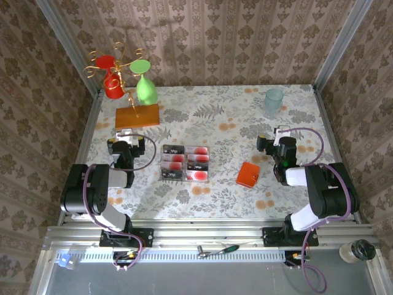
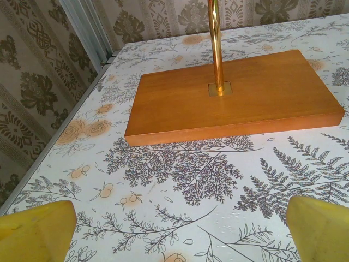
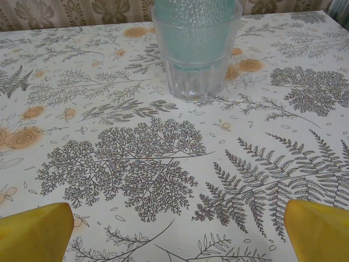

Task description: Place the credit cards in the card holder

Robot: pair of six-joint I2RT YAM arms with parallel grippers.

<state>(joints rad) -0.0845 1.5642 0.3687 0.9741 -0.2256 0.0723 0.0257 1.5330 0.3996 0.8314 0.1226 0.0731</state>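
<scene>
Several credit cards point(image 1: 185, 163), pale with red blotches and black strips, lie in two columns at the middle of the table. To their right the orange-red card holder point(image 1: 248, 174) lies closed and flat. My left gripper point(image 1: 124, 134) hovers left of the cards, pointing at the far wall. In the left wrist view it point(image 2: 177, 236) is open, its yellow fingertips point(image 2: 34, 232) wide apart over bare tablecloth. On the far side of the holder, my right gripper point(image 1: 282, 132) is open too. Nothing lies between the fingers of the right gripper point(image 3: 177, 234).
A wooden base point(image 1: 137, 115) with a brass pole point(image 2: 215, 43) carries a red and a green glass at the back left, just ahead of my left gripper. A teal tumbler point(image 3: 195, 49) stands ahead of my right gripper. Papered walls close three sides.
</scene>
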